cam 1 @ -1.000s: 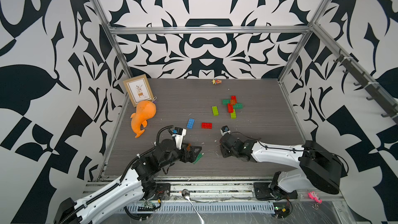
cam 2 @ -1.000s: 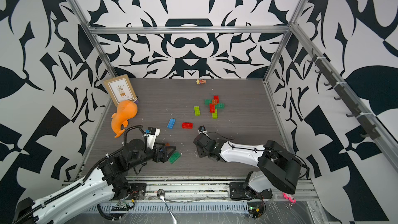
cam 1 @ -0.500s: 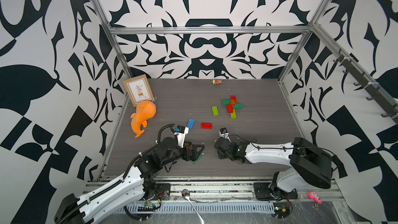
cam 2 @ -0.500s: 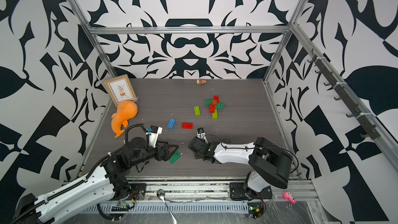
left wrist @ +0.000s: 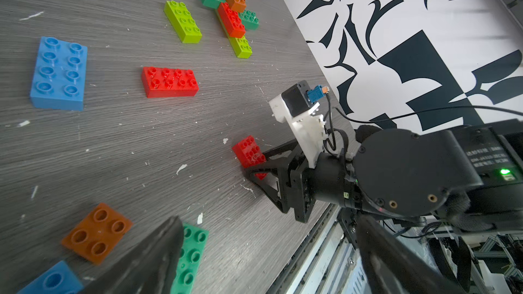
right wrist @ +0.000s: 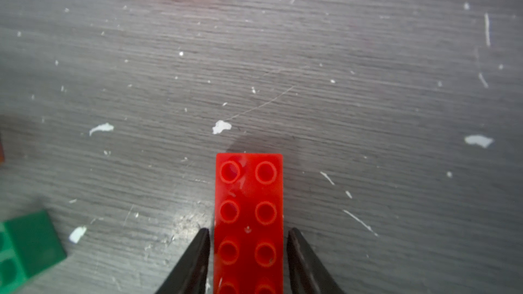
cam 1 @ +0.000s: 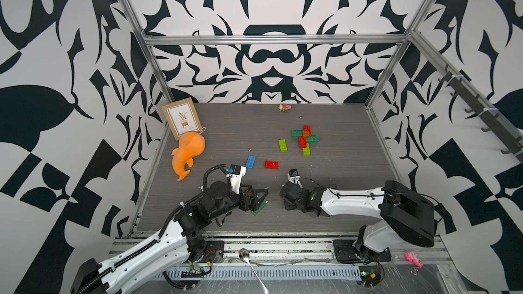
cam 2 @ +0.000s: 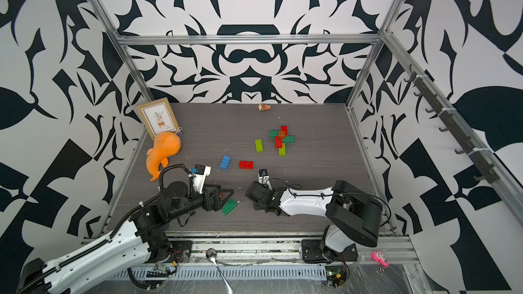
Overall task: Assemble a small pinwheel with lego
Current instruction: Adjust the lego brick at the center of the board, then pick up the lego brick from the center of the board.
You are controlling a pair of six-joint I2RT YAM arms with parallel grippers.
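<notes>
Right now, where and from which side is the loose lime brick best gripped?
Take the loose lime brick across its long side walls at mid-length, likely from straight above. It lies flat, studs up, with bare table along both long sides.

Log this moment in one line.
right gripper: open, astride red brick, narrow gaps both sides | left gripper: open, empty, beside green brick | brick cross: beyond both arms
</notes>
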